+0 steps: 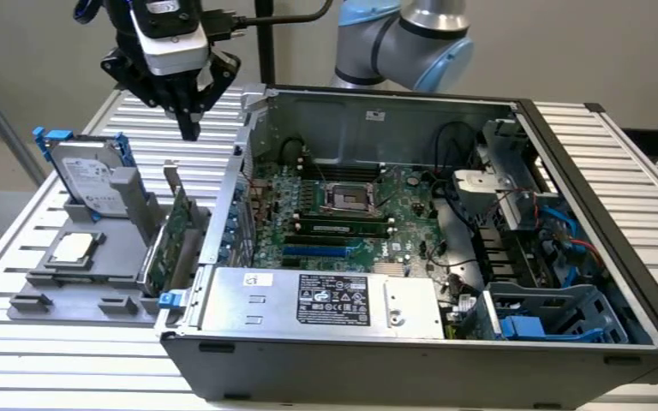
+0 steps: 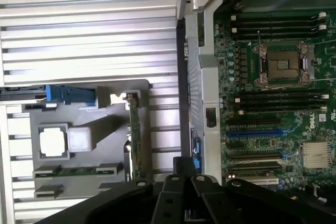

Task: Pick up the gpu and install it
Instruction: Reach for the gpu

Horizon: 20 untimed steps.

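Green gpu (image 1: 176, 233): stands on edge in a slot of the holder, silver bracket end farthest from the exterior camera, just beside the outer wall of the computer case.
Black end effector (image 1: 189, 128): hangs in the air above the far end of the holder, higher than the gpu and well apart from it; fingers drawn together at the tips, nothing between them.
Grey holder (image 1: 112, 287): rests on the surface, on the exterior view's left of the case.
Silver hard drive (image 1: 89, 175): upright in a blue frame in the same holder, on the exterior view's left of the gpu.
Square processor (image 1: 72, 248): lies flat on the holder.
Open computer case (image 1: 421, 355): motherboard (image 1: 341, 205) exposed inside.
Slatted surface (image 1: 78, 364): carries holder and case.
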### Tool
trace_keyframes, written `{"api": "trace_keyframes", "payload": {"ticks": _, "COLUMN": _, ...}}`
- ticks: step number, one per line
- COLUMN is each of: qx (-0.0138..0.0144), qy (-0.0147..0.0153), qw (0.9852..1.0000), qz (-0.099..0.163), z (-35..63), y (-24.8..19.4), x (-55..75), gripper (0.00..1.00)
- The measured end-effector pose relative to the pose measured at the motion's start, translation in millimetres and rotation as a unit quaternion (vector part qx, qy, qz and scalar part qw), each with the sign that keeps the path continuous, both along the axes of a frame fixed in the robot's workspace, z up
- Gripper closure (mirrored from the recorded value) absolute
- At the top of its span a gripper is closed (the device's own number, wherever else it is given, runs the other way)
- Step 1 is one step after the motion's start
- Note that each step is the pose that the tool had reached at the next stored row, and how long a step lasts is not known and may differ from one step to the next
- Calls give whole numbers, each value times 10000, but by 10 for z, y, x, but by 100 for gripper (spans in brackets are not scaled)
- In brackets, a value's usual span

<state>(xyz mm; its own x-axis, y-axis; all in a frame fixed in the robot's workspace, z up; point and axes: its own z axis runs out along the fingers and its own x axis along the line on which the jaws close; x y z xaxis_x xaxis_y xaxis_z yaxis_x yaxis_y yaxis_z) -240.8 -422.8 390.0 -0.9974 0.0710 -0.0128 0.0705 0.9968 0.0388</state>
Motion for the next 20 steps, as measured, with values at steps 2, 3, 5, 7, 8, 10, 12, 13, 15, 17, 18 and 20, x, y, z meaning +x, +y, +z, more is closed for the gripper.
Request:
{"api": "trace_keyframes", "payload": {"ticks": 2, "qx": -10, "qy": 0, "qw": 10000, "qz": 0, "z": -9, "y": -8, "x": -92, "gripper": 89}}
{"api": "trace_keyframes", "payload": {"ticks": 3, "qx": -15, "qy": 0, "qw": 10000, "qz": 0, "z": -13, "y": -12, "x": -136, "gripper": 89}}
{"api": "trace_keyframes", "payload": {"ticks": 5, "qx": -25, "qy": 0, "qw": 10000, "qz": 0, "z": -20, "y": -21, "x": -225, "gripper": 89}}
{"api": "trace_keyframes", "payload": {"ticks": 7, "qx": -34, "qy": 0, "qw": 10000, "qz": 0, "z": -29, "y": -29, "x": -316, "gripper": 89}}
{"api": "trace_keyframes", "payload": {"ticks": 8, "qx": -39, "qy": 0, "qw": 10000, "qz": -1, "z": -33, "y": -33, "x": -365, "gripper": 89}}
{"api": "trace_keyframes", "payload": {"ticks": 10, "qx": -47, "qy": 0, "qw": 10000, "qz": 0, "z": -41, "y": -45, "x": -451, "gripper": 89}}
{"api": "trace_keyframes", "payload": {"ticks": 12, "qx": -50, "qy": 0, "qw": 10000, "qz": 0, "z": -50, "y": -67, "x": -508, "gripper": 89}}
{"api": "trace_keyframes", "payload": {"ticks": 13, "qx": -51, "qy": 1, "qw": 10000, "qz": 0, "z": -54, "y": -82, "x": -531, "gripper": 89}}
{"api": "trace_keyframes", "payload": {"ticks": 15, "qx": -52, "qy": 1, "qw": 10000, "qz": 0, "z": -63, "y": -126, "x": -565, "gripper": 89}}
{"api": "trace_keyframes", "payload": {"ticks": 17, "qx": -52, "qy": 2, "qw": 10000, "qz": 0, "z": -69, "y": -179, "x": -593, "gripper": 89}}
{"api": "trace_keyframes", "payload": {"ticks": 18, "qx": -53, "qy": 3, "qw": 10000, "qz": 0, "z": -70, "y": -197, "x": -599, "gripper": 89}}
{"api": "trace_keyframes", "payload": {"ticks": 20, "qx": -52, "qy": 2, "qw": 10000, "qz": 0, "z": -70, "y": -197, "x": -599, "gripper": 89}}
